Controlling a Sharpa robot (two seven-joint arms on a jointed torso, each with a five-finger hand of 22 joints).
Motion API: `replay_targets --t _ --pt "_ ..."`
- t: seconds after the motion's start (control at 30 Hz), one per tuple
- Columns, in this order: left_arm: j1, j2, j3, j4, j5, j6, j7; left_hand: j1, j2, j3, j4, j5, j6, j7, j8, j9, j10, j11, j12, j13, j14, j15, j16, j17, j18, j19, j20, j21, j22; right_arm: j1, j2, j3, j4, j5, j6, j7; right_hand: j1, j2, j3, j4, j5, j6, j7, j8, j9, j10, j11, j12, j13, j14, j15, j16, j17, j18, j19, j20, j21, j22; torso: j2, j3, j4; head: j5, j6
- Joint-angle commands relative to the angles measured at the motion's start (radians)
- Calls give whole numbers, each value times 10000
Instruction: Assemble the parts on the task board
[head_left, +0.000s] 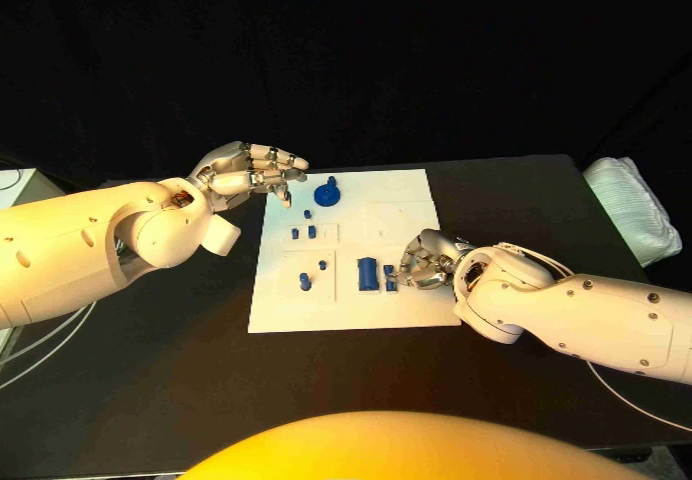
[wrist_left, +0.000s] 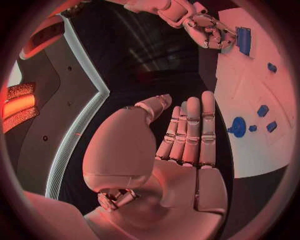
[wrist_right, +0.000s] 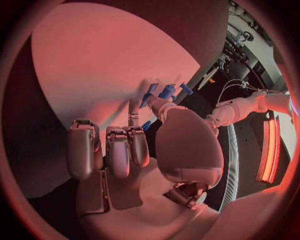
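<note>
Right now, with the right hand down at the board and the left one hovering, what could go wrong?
1. The right hand has its fingers curled close against the upright blue parts near the task board edge; a small slip could knock them over.
2. The head view hides any grasp behind the fingers, so closing further is a blind move.
3. The left hand hovers empty near the round blue part; lowering carelessly could displace it.

A crumpled white bag (head_left: 635, 208) lies just off the black table's right edge, well off beyond my right hand toward the far right corner. Thin white cables (head_left: 36, 358) trail over the table's edge beneath my left arm, behind my left hand.
</note>
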Motion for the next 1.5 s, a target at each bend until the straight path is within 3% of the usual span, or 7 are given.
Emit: replay_targets --t 0.03,0.57,0.87,1.4,1.43,1.47,1.5 --pt "1 18 5 4 33 191 70 -47 16 -13 60 45 -54 15 41 -10 -54 1 39 -17 0 34 -37 11 150 50 -5 -61 -10 -46 -14 -26 -24 -323 21 -110 44 17 10 -34 128 18 -6 -21 -14 757 -65 -26 2299 1002 -58 17 2541 -100 574 -64 -23 1491 -5 -5 -7 -1 1" --pt "-6 198 3 -199 230 -103 446 -61 3 -6 126 46 -73 11 74 -21 -61 0 76 -21 -73 43 -83 0 146 33 3 -150 -67 97 -657 8 222 3782 -2296 5438 49 -60 -409 89 649 -1278 634 -528 -210 -992 501 -2763 992 549 417 -1033 1196 514 -477 311 -3623 -366 -133 -54 -45 39 194" --pt "-175 957 1 -1269 1104 -775 1398 52 -133 110 393 6 -189 -5 304 -77 -74 58 -123 -298 -765 209 -2248 -901 118 -624 181 -1661 -958 333 -482 289 -1478 9006 -829 8121 1024 25 134 -116 1174 -2494 1167 -790 -472 -5209 1118 -9695 -4602 -3496 1111 -9017 -5374 1275 -3222 1060 -11565 -5841 -623 -260 -87 78 652" --pt "-640 2327 8 -3688 2649 -1346 2362 261 -224 -551 1155 -845 -371 -493 -173 -666 960 296 -3531 -1246 -1522 875 -8475 -2456 77 -1036 1218 -7365 -4656 381 589 613 -4937 10857 613 9177 1084 88 768 -613 844 -1766 1466 -2677 -1388 -4357 1717 -13414 -11275 -4430 1991 -13841 -8310 1318 -4558 2045 -13003 -10780 -1255 -250 -281 406 1481" --pt "-589 2240 3 -3518 2020 -1122 1788 -3904 1558 -5202 -222 -2474 -8099 -2071 -3061 -2909 -8775 -1447 -4987 -1902 -9344 -700 -10829 -5064 -1697 -8846 -1663 -9208 -5503 386 513 602 -4797 10239 -26 8618 -2704 2147 -4697 -1615 -718 -10028 -441 -5910 -4151 -7464 213 -15061 -13073 -7532 842 -15633 -13081 -535 -7581 -236 -13643 -13080 -1107 -302 -243 375 1398" --pt "-592 2239 4 -3505 2021 -1141 1789 -4012 1558 -5202 -222 -2474 -8099 -2071 -3061 -2909 -8775 -1447 -4987 -1902 -9344 -700 -10829 -5064 -1697 -8846 -1663 -9208 -5503 381 510 607 -4777 10249 -42 8623 -2839 2147 -4697 -1615 -718 -10028 -441 -5910 -4151 -7550 213 -15061 -13073 -7628 842 -15633 -13081 -535 -14679 -236 -13643 -13080 -1107 -302 -237 369 1408" --pt "-598 2236 6 -3479 2022 -1180 1790 -4291 1558 -5202 -222 -2474 -8099 -2071 -3061 -2909 -8775 -1447 -4987 -1902 -9344 -700 -10829 -5064 -1697 -8846 -1663 -9208 -5503 371 502 617 -4739 10271 -74 8634 -3079 2147 -4697 -1615 -718 -10028 -441 -5910 -4151 -14632 213 -15061 -13073 -14685 842 -15633 -13081 -535 -14679 -236 -13643 -13080 -1108 -302 -225 358 1427"
